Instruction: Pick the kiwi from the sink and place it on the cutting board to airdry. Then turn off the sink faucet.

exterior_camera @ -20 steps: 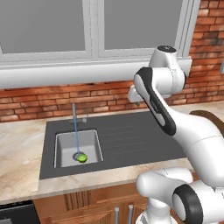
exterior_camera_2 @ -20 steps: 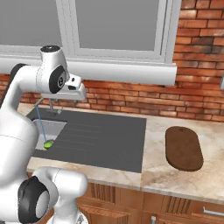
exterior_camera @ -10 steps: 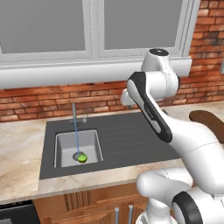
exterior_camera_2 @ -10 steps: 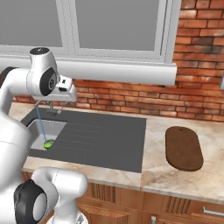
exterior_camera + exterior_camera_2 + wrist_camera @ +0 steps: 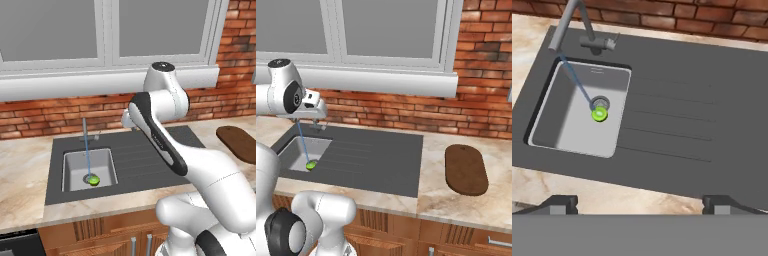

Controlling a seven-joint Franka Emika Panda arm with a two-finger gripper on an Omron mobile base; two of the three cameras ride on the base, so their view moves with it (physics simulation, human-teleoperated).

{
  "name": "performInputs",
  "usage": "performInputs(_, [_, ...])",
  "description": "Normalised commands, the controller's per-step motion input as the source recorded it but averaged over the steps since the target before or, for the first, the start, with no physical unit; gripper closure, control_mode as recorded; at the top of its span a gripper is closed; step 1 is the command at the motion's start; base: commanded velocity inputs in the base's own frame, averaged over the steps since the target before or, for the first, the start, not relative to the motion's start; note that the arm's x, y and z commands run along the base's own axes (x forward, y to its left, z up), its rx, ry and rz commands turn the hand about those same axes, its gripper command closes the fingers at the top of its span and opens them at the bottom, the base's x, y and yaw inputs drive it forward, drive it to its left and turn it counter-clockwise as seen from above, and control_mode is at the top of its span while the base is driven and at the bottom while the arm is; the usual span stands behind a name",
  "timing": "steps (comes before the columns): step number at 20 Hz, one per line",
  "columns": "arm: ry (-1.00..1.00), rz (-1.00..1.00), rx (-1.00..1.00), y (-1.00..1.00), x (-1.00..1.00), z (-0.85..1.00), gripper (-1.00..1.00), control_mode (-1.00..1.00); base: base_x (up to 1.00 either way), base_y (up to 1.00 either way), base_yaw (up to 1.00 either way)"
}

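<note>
The kiwi [image 5: 600, 114] lies on the floor of the sink [image 5: 562, 122], just beside the round metal drain [image 5: 601, 103] and touching its edge, as far as the hand view shows. In the left base view the kiwi [image 5: 94, 180] sits near the front of the basin, and in the right base view it [image 5: 311, 164] is a small green spot in the grey basin [image 5: 298, 150]. A thin blue stream of water [image 5: 577, 82] falls from the tip of the sink faucet [image 5: 572, 22] down to the drain area, so the water is running. The faucet stands at the back edge of the sink, with a small lever [image 5: 612, 42] on its base. The gripper [image 5: 639, 202] hangs high above the dark ribbed surround [image 5: 687, 115], well apart from the kiwi, and its two finger tips [image 5: 559, 202] stand wide from each other with nothing between them. The cutting board [image 5: 466, 169] lies on the light stone counter [image 5: 436, 200] to the right of the surround, well apart from the sink, and its top is bare. In the left base view the board [image 5: 239, 142] is clear of the white arm [image 5: 165, 135], cut off only by the picture's right edge. Behind the counter is a red brick wall [image 5: 406, 112].
</note>
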Motion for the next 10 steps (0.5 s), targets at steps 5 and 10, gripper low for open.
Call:
performInputs(5, [0.03, 0.06, 0.00, 0.65, 0.00, -0.16, -1.00, -1.00, 0.00, 0.00, 0.00])
performInputs(10, [0.05, 0.06, 0.03, 0.54, 0.03, -0.22, -1.00, -1.00, 0.00, 0.00, 0.00])
